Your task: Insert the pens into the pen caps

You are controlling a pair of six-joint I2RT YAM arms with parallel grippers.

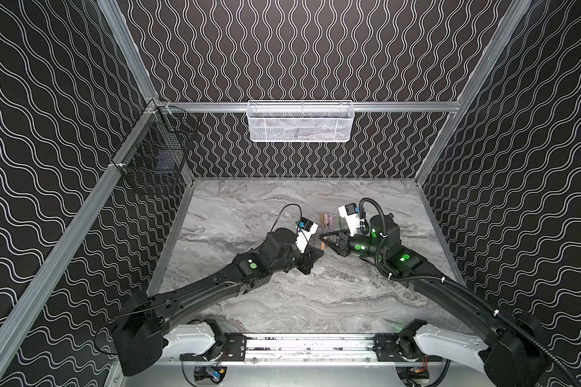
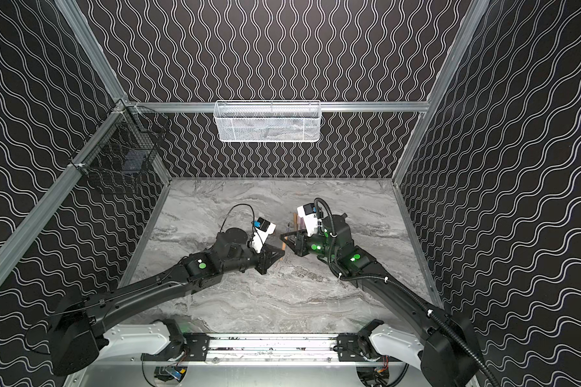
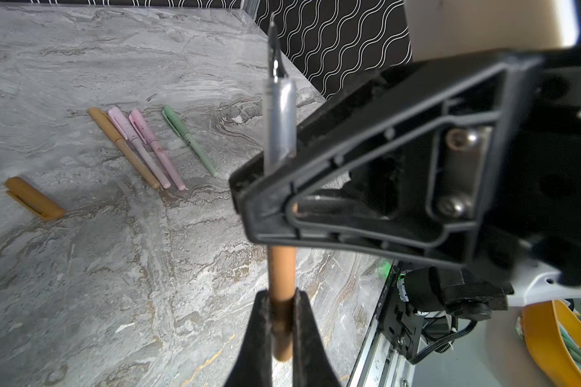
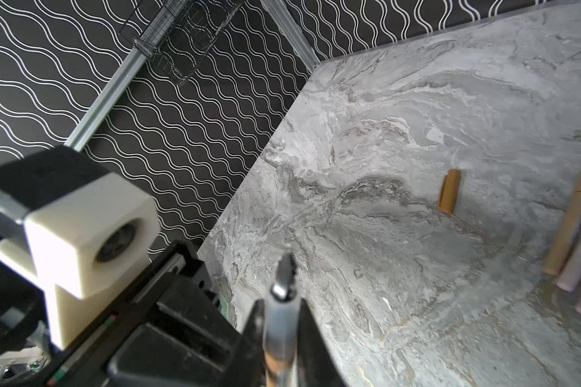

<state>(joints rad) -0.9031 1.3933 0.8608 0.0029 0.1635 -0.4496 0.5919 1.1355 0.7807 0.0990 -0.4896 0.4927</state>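
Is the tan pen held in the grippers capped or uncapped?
Uncapped: the tan pen has a bare dark tip, and a tan cap lies loose on the table.

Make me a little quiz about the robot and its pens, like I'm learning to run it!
1. True or false: a tan cap lies loose on the table.
2. How many capped pens lie in a row? A two, B four, C six.
3. Fill in: the left gripper and right gripper are both shut on one tan ____.
Key: 1 true; 2 B; 3 pen.
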